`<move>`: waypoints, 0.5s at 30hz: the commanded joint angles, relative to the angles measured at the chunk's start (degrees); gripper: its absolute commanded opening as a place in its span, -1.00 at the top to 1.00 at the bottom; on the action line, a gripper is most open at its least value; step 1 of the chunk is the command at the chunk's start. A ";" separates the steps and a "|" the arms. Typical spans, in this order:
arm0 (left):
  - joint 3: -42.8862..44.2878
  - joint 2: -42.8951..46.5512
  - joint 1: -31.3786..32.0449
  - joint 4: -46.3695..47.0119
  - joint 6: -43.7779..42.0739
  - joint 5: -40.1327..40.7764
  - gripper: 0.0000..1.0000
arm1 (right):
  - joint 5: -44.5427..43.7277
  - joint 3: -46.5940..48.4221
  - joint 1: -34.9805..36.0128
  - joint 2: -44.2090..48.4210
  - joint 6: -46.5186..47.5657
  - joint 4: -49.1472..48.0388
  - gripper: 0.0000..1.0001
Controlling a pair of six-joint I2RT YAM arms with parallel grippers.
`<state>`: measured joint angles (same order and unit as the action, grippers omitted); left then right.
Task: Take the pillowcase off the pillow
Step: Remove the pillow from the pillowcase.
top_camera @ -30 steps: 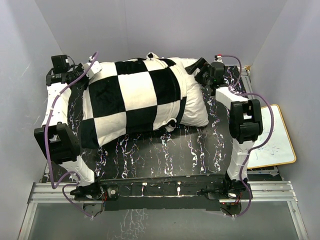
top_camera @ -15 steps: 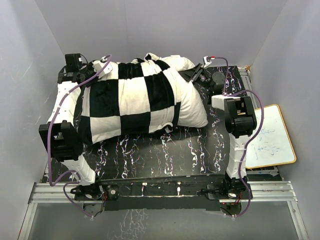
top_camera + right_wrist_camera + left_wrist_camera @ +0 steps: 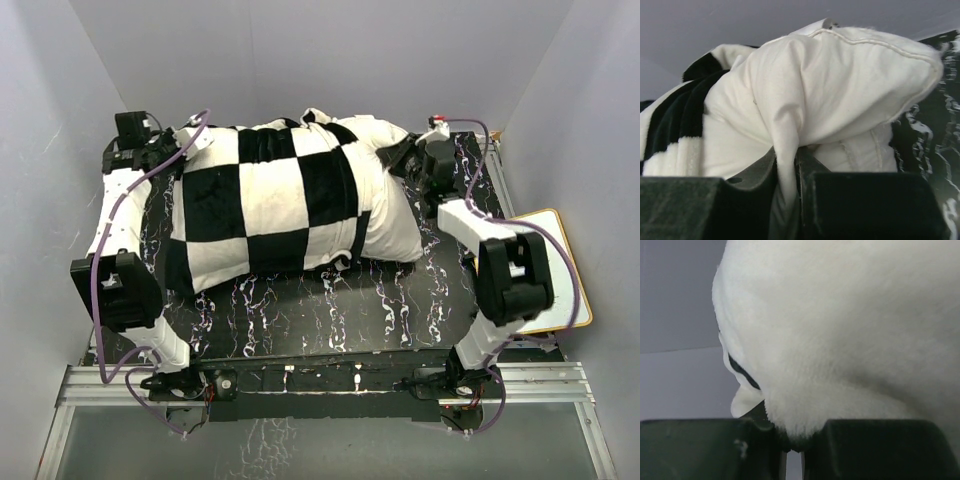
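Note:
The black-and-white checkered pillowcase (image 3: 270, 205) covers most of the off-white pillow (image 3: 390, 215), whose bare right end sticks out. My left gripper (image 3: 188, 140) is at the far left corner of the bundle. In the left wrist view it (image 3: 795, 432) is shut on a tuft of the plush pillowcase (image 3: 850, 330). My right gripper (image 3: 398, 160) is at the pillow's far right corner. The right wrist view shows it (image 3: 789, 165) shut on a fold of plain pillow (image 3: 840, 95) fabric, with the checkered pillowcase (image 3: 675, 125) edge to its left.
The bundle lies on a black marbled table (image 3: 330, 310) enclosed by grey walls. A small whiteboard (image 3: 550, 270) lies off the table's right side. A metal rail (image 3: 320, 385) runs along the near edge at the arm bases.
The right gripper's jaws went from open to shut, pinching a fold of the pillow's exposed end. The right arm's elbow swung outward and nearer. The left arm kept its grip, shifting slightly.

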<state>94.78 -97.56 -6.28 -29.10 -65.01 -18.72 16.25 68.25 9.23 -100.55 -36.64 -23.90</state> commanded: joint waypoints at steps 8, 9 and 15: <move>-6.29 10.94 -11.96 -2.40 -6.90 -9.68 1.00 | -38.14 -16.80 -0.67 17.37 7.56 -5.12 0.84; -6.69 10.96 -13.14 -2.63 -7.97 -9.65 1.00 | -38.76 -16.97 -1.09 17.72 7.94 -5.14 0.84; -10.11 10.63 -21.11 -0.88 -13.62 -8.52 1.00 | -40.77 -18.93 -5.20 20.07 7.80 -3.86 0.83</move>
<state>85.84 -90.98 -19.11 -33.95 -73.25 -30.94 -7.14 50.30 11.51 -83.90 -31.77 -27.20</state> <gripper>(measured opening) 0.068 0.125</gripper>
